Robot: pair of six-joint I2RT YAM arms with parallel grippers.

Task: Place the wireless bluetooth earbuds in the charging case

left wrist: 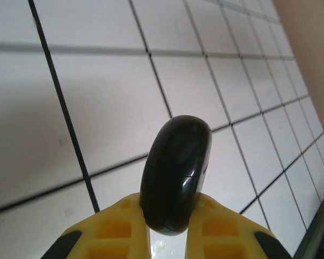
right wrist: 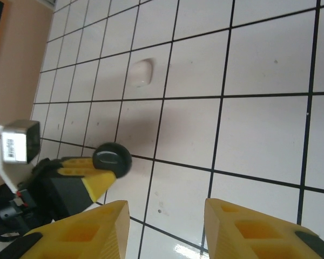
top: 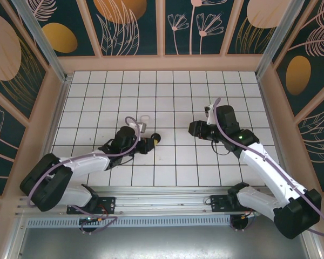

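Earbud [left wrist: 175,172] case: just one black one I can count, pinched between the left gripper's [top: 150,143] yellow fingers [left wrist: 221,226] and sticking out past the tips. One white case [top: 144,118] sits on the table [top: 205,86] just beyond that gripper, not touching it. Right gripper [right wrist: 164,216] is part open, nothing in it, facing the black case.

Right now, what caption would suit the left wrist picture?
Left gripper pinches a glossy black earbud case between yellow fingers over the tiled table.
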